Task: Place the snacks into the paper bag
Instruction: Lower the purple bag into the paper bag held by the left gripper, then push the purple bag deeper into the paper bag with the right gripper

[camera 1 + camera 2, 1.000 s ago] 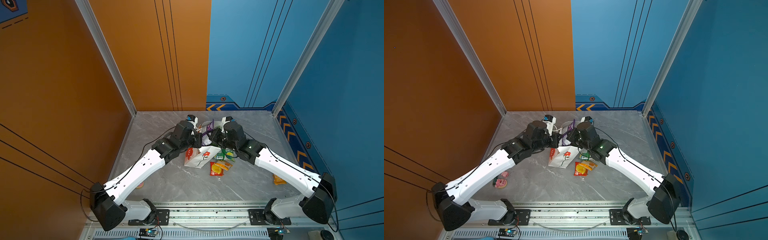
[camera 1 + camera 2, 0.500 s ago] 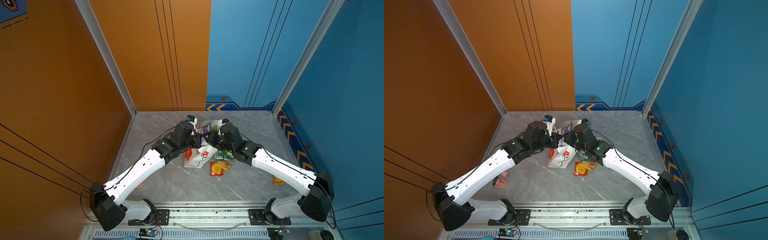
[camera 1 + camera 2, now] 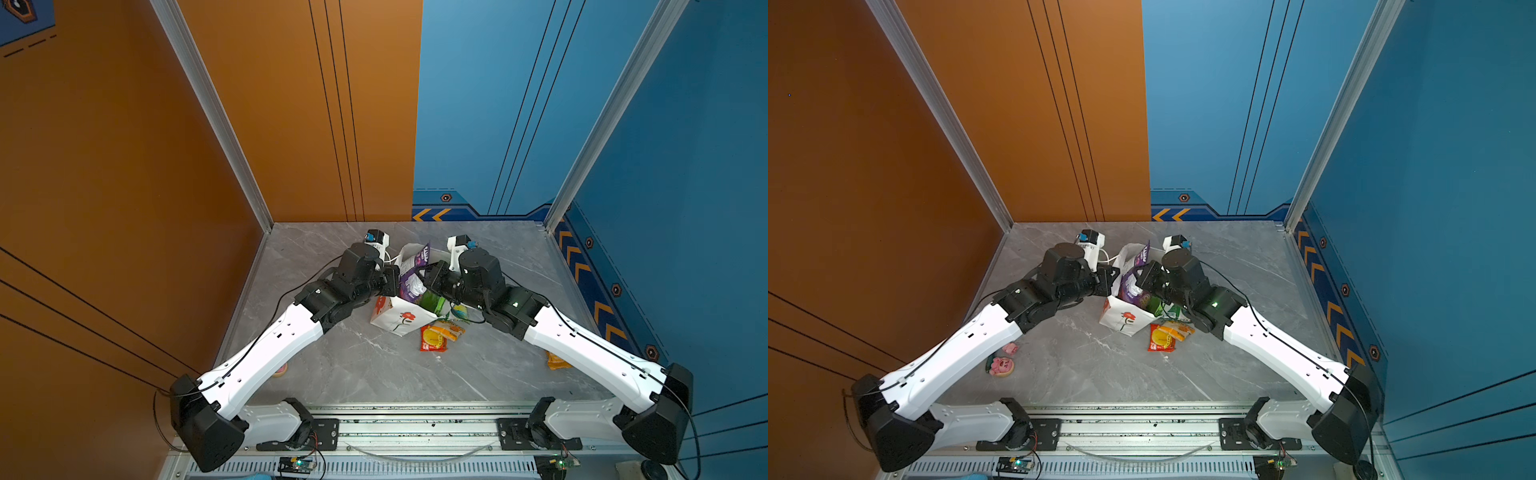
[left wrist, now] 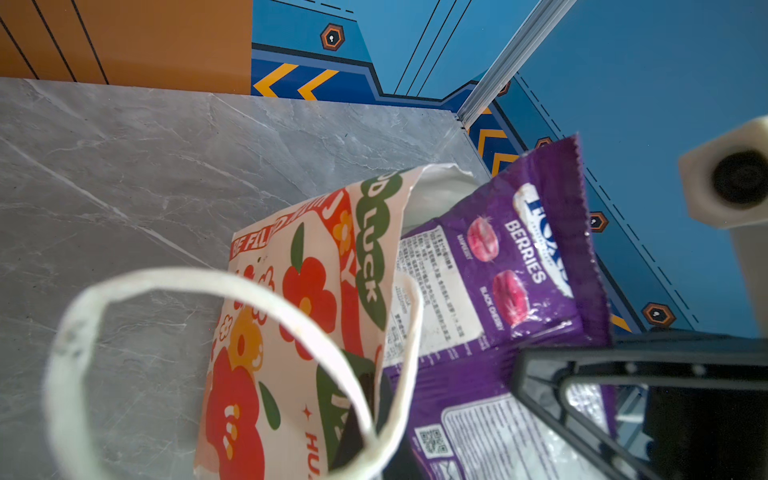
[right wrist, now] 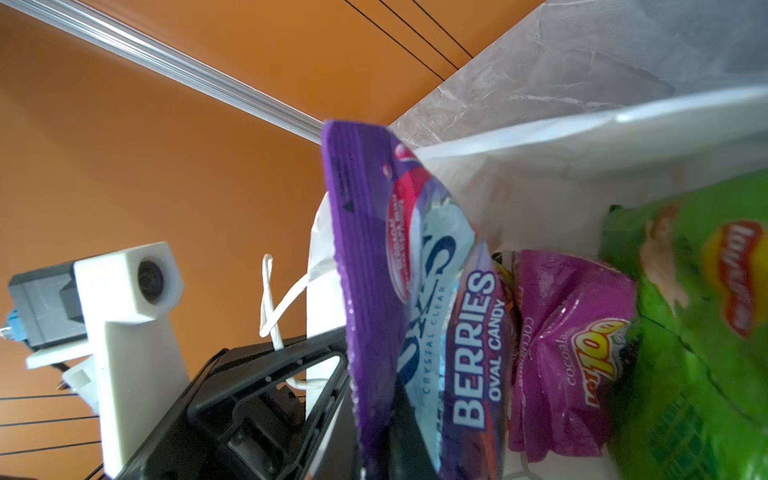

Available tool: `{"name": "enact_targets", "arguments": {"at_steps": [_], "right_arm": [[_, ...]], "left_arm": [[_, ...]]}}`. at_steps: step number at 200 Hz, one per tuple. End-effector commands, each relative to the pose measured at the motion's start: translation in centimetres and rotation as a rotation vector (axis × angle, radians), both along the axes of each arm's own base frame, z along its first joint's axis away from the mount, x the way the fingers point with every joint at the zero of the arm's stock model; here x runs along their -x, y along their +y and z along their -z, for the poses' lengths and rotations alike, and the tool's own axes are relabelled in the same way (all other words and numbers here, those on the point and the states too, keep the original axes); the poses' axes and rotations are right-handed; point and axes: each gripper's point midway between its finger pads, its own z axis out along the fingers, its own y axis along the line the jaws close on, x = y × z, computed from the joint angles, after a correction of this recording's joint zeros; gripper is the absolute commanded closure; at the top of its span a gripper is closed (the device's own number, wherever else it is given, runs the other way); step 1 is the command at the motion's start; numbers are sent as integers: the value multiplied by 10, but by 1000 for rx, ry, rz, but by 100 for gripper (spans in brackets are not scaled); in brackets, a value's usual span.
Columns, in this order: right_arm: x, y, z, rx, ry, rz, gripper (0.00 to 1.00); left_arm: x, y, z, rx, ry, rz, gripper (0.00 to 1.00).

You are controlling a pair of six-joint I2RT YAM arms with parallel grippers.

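In both top views the paper bag [image 3: 395, 318] sits in the middle of the bench [image 3: 365, 374]. The left hand [image 3: 390, 282], clenched, pinches its rim at 9 o'clock. At 3 o'clock the right hand [image 3: 430, 279] is clamped on the purple packet [image 3: 1133, 282] poking from the mouth. A red packet [image 3: 434, 337] lies at 5 o'clock beside the bag, and an orange packet [image 3: 555, 360] at 4 o'clock, overlapping the red one.

Left wrist: the cord handle [image 4: 208, 278] loops by the rim.

Right wrist: a green packet [image 5: 706, 332] and a magenta packet [image 5: 569, 353] lie inside the bag
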Motion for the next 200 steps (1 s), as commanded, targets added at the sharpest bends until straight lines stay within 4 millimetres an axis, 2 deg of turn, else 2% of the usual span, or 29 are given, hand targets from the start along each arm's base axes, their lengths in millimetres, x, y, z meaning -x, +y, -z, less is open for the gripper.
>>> {"name": "enact_targets", "arguments": {"at_steps": [1,41,72,110,155,200], "right_arm": [[-2,10,3,-11,-22,-35,100],[-12,16,48,53,37,-14,100],[-15,22,62,81,55,-19,100],[-7,23,62,118,87,-40,100],[15,19,45,146,65,-57,100],[18,15,55,157,82,-52,100]], "left_arm": [[-1,-12,-42,133,-101,46,100],[-5,-15,-37,124,-85,53,100],[-5,-17,-35,118,-80,57,100],[-8,-14,-32,102,-78,46,100],[-11,-10,-27,82,-68,22,100],[-10,-9,-28,83,-66,19,100]]}}
